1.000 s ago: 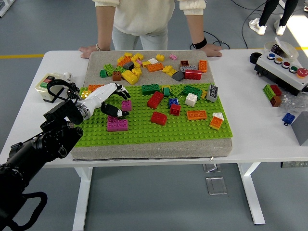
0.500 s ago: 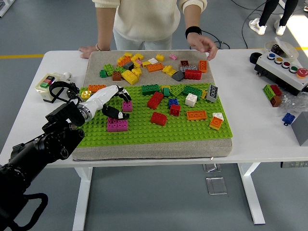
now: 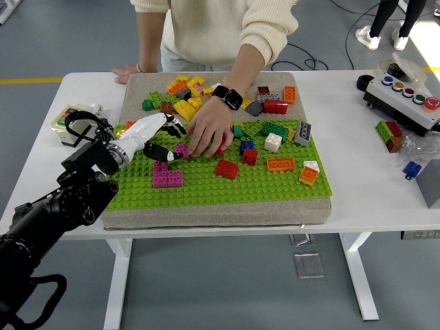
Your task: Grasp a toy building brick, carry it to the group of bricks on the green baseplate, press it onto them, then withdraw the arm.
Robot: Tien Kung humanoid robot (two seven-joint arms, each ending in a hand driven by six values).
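One change since half a second ago: I see a person's hand [image 3: 208,135], which was lifted near the top right of the mat, now stretched down onto the green baseplate [image 3: 275,182] at centre frame, its fingertips over the bricks just right of my robot hand.
Left arm: black, entering from the lower left corner and running up to the left edge of the baseplate; it sits a little higher in the frame than before.
Left hand [image 3: 152,135]: white with black fingertips, left of centre, reaching right over the baseplate's upper left part.
Fingers: partly spread and curved, the black fingertips [image 3: 172,152] close around a small magenta brick [image 3: 181,149]; I cannot tell whether they truly grip it or only touch it.
Magenta block [image 3: 167,175]: a larger stack of magenta bricks on the baseplate, just below the hand, apart from it.
Red brick [image 3: 227,168]: lying on the baseplate right of the magenta block, below the person's hand.
Orange brick [image 3: 280,163]: flat on the baseplate, right of centre.
Loose brick pile [image 3: 185,100]: yellow, orange and green pieces on the grey mat [image 3: 137,93] above the baseplate, upper left of centre.
Person: standing at the far side, top of frame, in a cream sleeve; a dark watch [image 3: 227,97] on the reaching wrist, the other hand [image 3: 127,71] resting on the table edge at upper left.
Right arm: out of my view.
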